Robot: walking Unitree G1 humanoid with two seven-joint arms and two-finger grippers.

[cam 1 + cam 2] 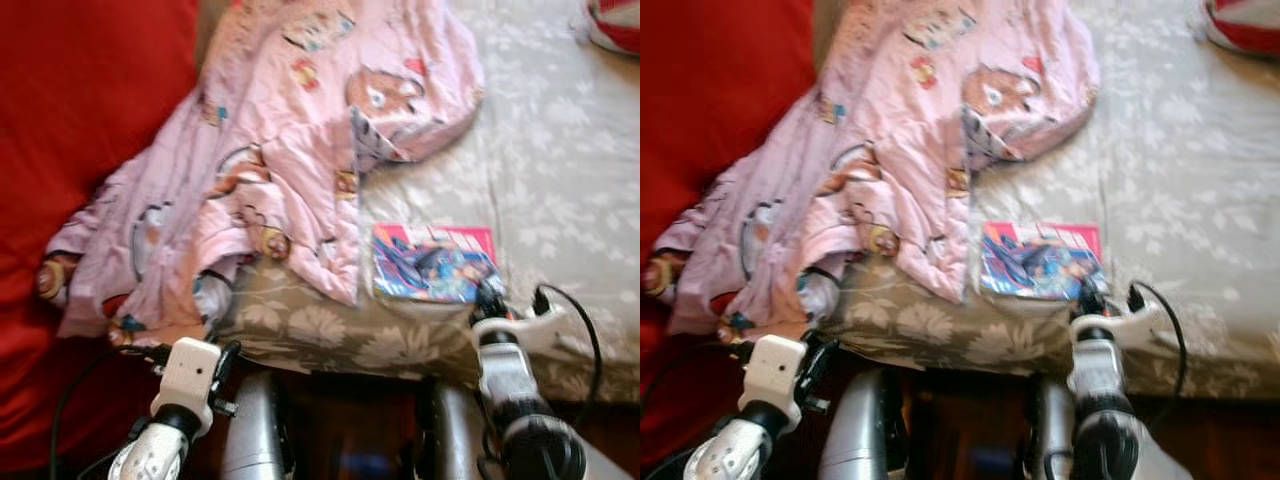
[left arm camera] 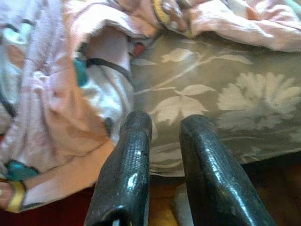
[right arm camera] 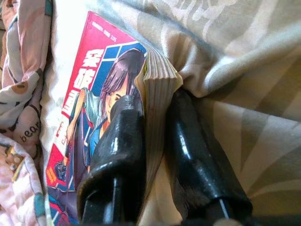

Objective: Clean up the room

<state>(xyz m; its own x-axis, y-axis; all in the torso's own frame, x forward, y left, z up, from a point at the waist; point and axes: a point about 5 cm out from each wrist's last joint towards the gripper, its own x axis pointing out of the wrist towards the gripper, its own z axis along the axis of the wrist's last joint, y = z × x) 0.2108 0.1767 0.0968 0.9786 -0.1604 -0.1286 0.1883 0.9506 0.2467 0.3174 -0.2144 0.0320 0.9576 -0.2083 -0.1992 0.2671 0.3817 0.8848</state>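
From the left eye view I was looking down on the bed (image 1: pixel 560 150), its grey floral sheet running to the near edge. A pink cartoon-print blanket (image 1: pixel 290 140) was heaped over the bed's left side, spilling off the near left corner against something red (image 1: pixel 80 120). A comic book (image 1: pixel 432 262) lay flat by the near edge, just right of the blanket's hem. My right gripper (image 1: pixel 490 300) was right at the book's near right corner. My left gripper (image 1: pixel 228 362) was raised at the near edge, beside the hanging blanket. A red-and-white object (image 1: pixel 615 25) sat at the far right corner, too cropped for me to tell what it was.

Right eye view: same layout, nothing more to read.

Left wrist view: the two black fingers (image 2: pixel 129 165) stood a little apart, holding nothing, aimed at the sheet's hanging edge beside the blanket folds.

Right wrist view: here it was, fingers (image 3: pixel 120 141) closed on the comic book, one on the cover, one beneath, page edges pinched between them.
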